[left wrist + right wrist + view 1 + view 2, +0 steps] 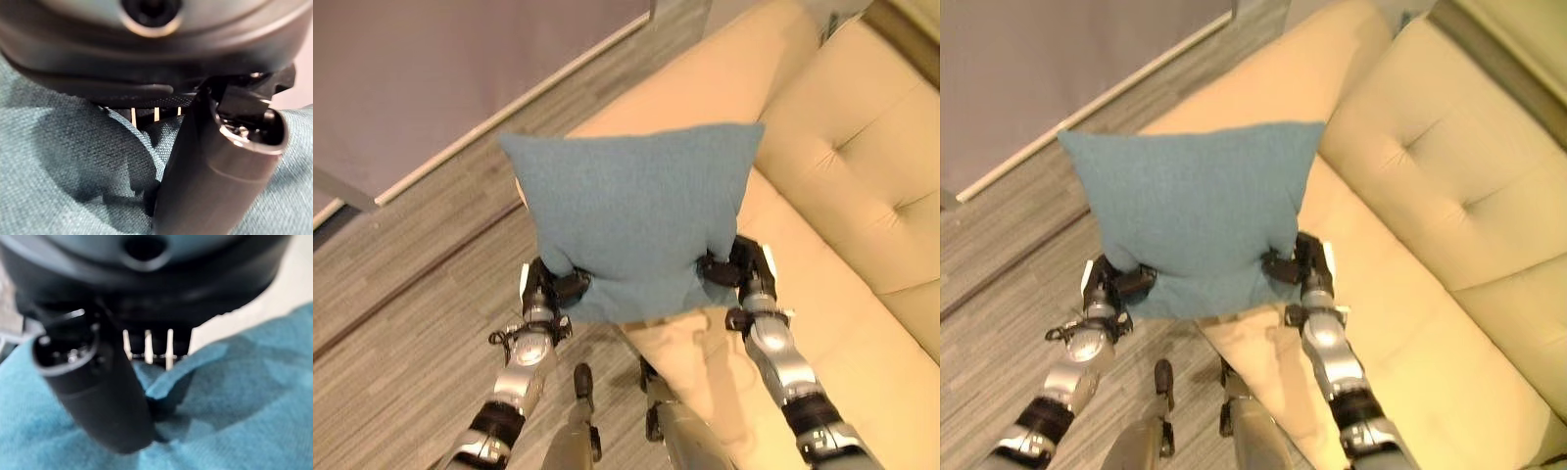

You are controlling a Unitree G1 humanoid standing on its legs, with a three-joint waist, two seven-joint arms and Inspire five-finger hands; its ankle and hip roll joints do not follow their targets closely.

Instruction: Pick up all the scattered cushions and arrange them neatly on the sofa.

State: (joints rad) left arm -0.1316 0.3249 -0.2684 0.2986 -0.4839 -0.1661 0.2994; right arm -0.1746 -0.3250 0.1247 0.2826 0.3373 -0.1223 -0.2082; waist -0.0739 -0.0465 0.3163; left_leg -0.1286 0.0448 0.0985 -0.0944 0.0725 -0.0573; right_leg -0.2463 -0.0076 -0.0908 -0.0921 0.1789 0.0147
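While I watch from the head camera, the beige sofa (pixel 842 176) stretches beyond my fingertips and off to the right, its seat running under the right arm, with grey wood-look floor (pixel 421 294) under the left arm. Held up between both hands, clear of the seat, is the teal cushion (pixel 631 215). My left hand (pixel 558 287) pinches its lower left corner, fabric bunched between thumb and fingers; my right hand (pixel 729 266) pinches the lower right corner likewise.
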